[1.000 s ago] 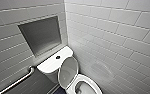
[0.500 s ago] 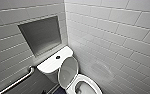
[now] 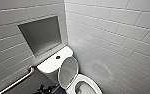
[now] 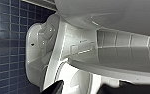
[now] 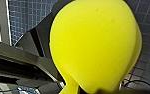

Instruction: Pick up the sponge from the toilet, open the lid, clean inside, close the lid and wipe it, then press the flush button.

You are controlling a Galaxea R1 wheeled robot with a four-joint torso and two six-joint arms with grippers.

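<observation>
Arm moved in by the toilet: lid (image 3: pixel 68 71) raised, sponge (image 5: pixel 96 45) pinched in right claw (image 5: pixel 89 90).

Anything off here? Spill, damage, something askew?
Nothing stands out. The toilet has its lid raised, standing in front of the tank. The flush button sits in the tank top. No spill or crack shows. The sponge bulges and narrows at one end, as a squeezed soft block would.
</observation>
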